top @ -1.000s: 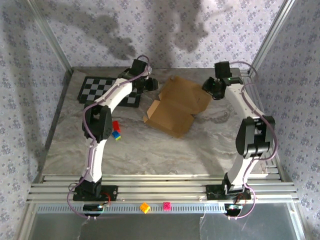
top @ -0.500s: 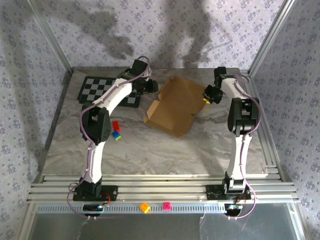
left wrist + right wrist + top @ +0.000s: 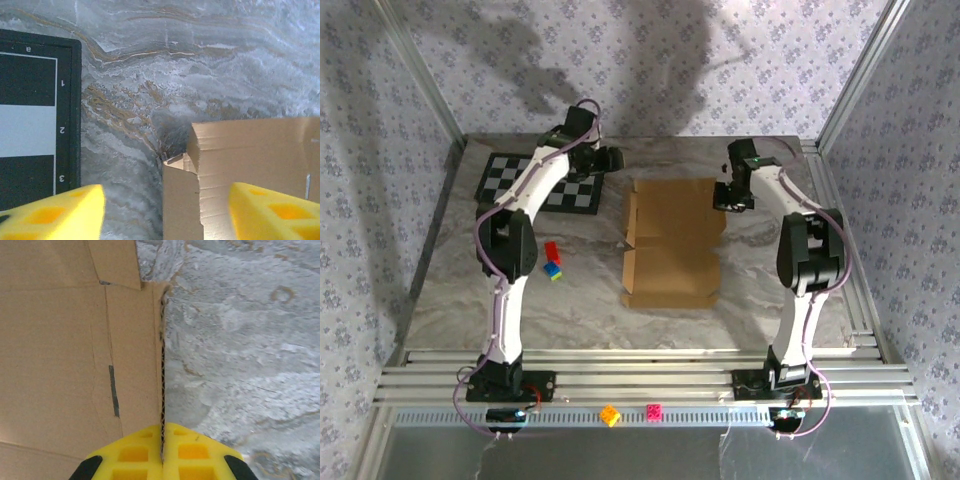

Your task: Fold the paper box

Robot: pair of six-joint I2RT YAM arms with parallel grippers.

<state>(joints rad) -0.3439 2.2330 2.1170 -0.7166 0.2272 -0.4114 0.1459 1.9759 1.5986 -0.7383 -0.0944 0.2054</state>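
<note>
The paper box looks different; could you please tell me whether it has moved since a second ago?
Yes. The paper box has swung round from askew to lie square with the checkerboard mat.

Robot lab cell, aluminium frame point(image 3: 640, 382), patterned walls point(image 3: 790, 60)

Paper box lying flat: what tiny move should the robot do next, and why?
Probably lower the left gripper and close it on the far left corner of the paper box. Its jaws stand open above that corner, while the right gripper is shut on the box's right edge; two grips could steady it for folding.
</note>
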